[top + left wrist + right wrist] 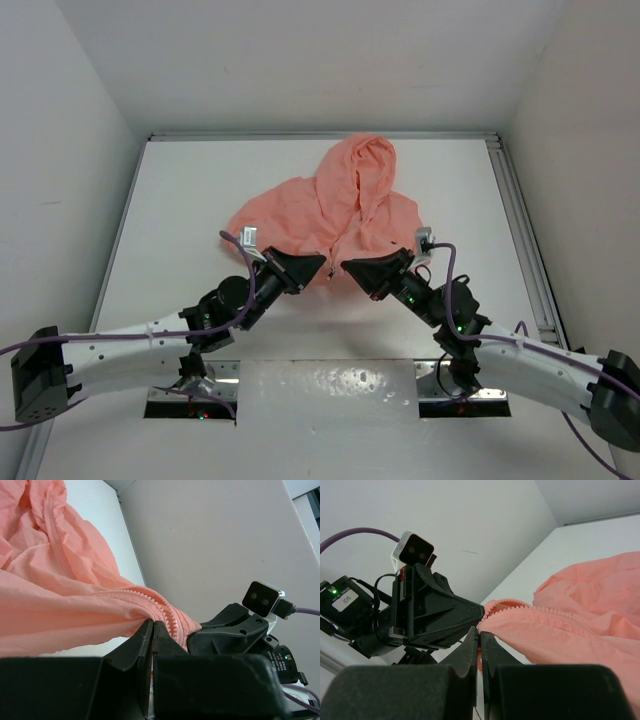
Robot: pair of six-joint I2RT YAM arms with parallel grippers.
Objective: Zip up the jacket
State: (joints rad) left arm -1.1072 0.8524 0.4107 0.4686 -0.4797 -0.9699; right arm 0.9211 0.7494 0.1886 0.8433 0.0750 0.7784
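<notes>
Mid-desk toward the far edge, jacket [330, 205] lies unzipped; left gripper [320, 264] and right gripper [348, 267] each clamp its hem beside zipper teeth [161, 606]; zipping looks unstarted.

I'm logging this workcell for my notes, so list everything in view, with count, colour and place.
jacket: one, salmon pink, crumpled mid-table, hood toward the far wall
zipper teeth: one row in each wrist view, pink, at the pinched edge
table: one, white, under the jacket
metal plate: one, shiny grey, near edge between the arm bases
cables: several, purple, along both arms
left gripper: one, black, shut on the jacket's near edge
right gripper: one, black, shut on the same edge
</notes>
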